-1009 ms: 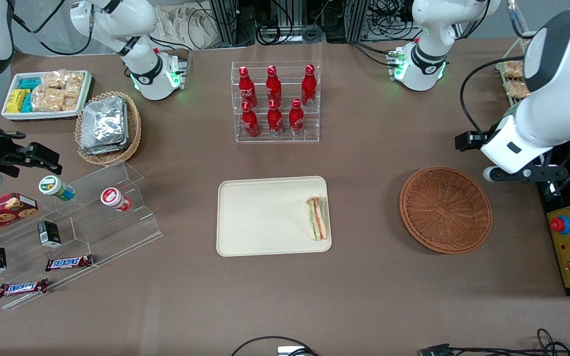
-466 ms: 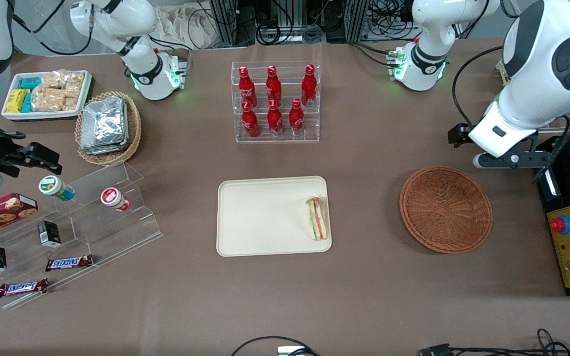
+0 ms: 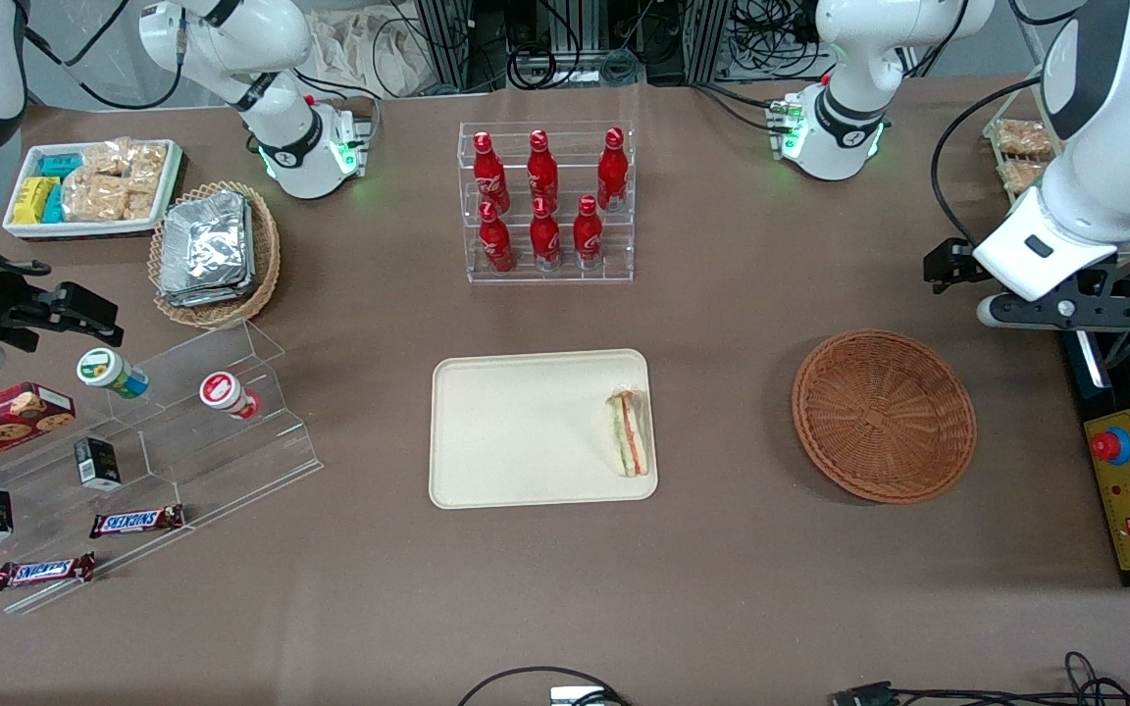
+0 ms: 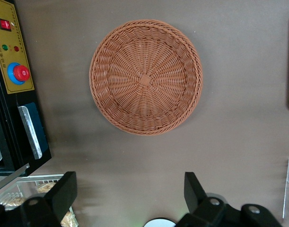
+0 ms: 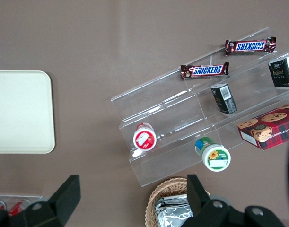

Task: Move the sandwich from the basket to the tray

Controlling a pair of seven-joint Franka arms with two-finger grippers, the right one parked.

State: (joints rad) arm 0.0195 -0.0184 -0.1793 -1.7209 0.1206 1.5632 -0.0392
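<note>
Sandwich (image 3: 628,432): we find it on the tray (image 3: 516,431), at the basket-side edge. Basket (image 3: 884,415): empty. Gripper (image 4: 130,196): above the table just past the basket, fingers spread wide, holding nothing. Step: placement apparently complete; next, we judge, only parking.

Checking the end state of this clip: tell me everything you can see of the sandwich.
The sandwich is a small triangular wedge of white bread with green and orange-red filling layers, in clear wrap. It lies on the cream tray, close to the tray edge nearest the empty brown wicker basket. Nothing else touches it. The gripper is open, well away, up above the table beside the basket.
</note>
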